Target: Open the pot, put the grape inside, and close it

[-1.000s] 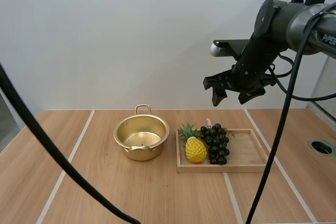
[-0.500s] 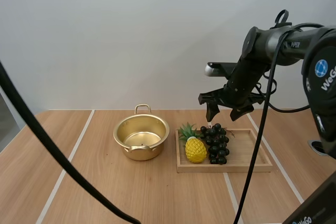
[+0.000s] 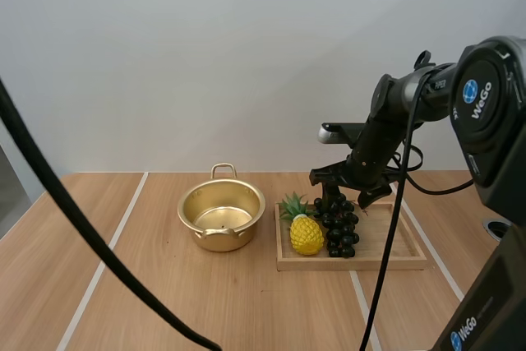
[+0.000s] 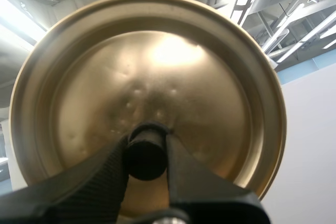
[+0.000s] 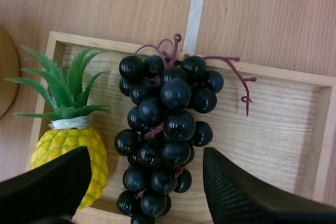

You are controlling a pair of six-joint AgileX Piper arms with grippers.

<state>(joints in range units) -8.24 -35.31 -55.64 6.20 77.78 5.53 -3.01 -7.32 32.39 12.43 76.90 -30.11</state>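
The pot (image 3: 220, 215) stands open on the wooden table (image 3: 148, 302), its gold bowl bare of any cover and one loop handle turned to the far side. Its lid (image 4: 152, 72) is up in the left gripper (image 4: 147, 148), whose two black fingers (image 4: 102, 179) are clenched on the dark round knob (image 4: 145, 153) at the lid's middle, with the lid's gold face turned to the wrist camera. Just to the right of the pot lies a shallow wooden tray (image 3: 394, 244). In it, a yellow pineapple (image 3: 306, 233) with green leaves sits at the end nearer the pot, and the bunch of dark grapes (image 5: 163, 129) lies touching or just beside it, its purple stem pointing to the tray's far rim. The right gripper (image 3: 345, 195) hangs right over the grapes with its jaws released and spread wide: in the right wrist view one finger (image 5: 47, 184) stands over the pineapple's side and the other over the bare tray floor, with the bunch between them. From the high view the fingertips seem level with the top of the bunch, though I cannot tell whether they touch it.
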